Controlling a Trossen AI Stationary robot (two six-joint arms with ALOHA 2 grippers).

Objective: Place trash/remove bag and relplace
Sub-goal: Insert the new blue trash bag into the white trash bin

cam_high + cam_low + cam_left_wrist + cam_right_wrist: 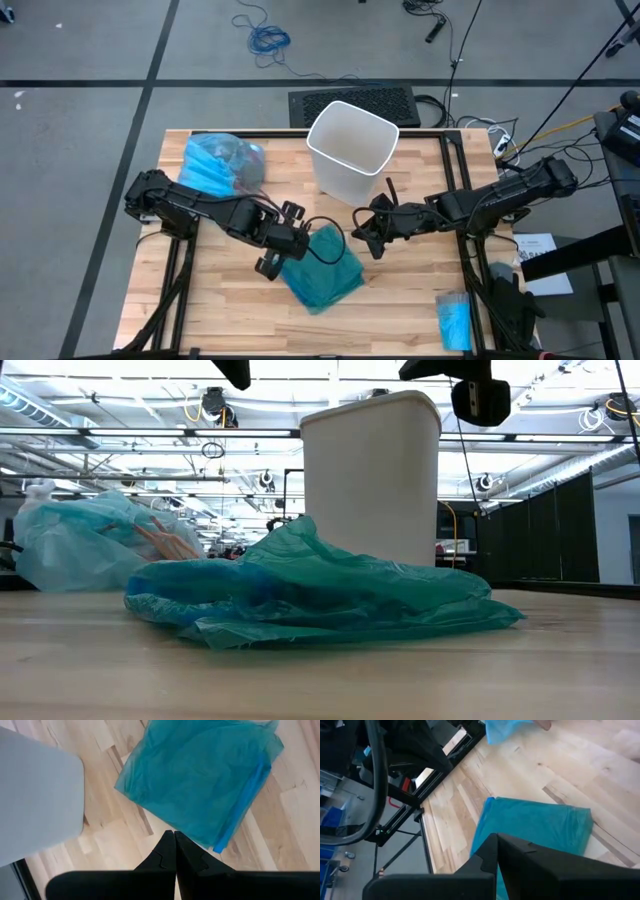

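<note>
High view first, from my left: the bag (213, 163), a thin, crinkly, translucent sky-blue liner, lies bunched at the far left corner of the tabletop (400, 300). Through its film I can make out brownish crumpled shapes, which look like the trash (168, 541); I cannot tell more about them. The bag sits well apart from the left tool (279, 246), behind that arm's elbow.

The left tool hangs over the middle of the tabletop with its dark fingers (167, 854) pressed together and holding nothing. Just beside it lies a darker teal-green plastic bag (322, 268), flattened and roughly square, with soft wrinkles and a brighter blue strip along one edge in the left wrist view. In the low view it rests as a limp, glossy heap on the pale wood planks.

Behind the teal bag stands a white plastic bin (351, 149), upright, rounded-rectangular, smooth-walled and unlined.

The right tool (370, 231) hovers to the right of the teal bag and in front of the bin, its fingers together and holding nothing.

Near the front right corner lies a small bright-blue roll (454, 320), well apart from both tools.
</note>
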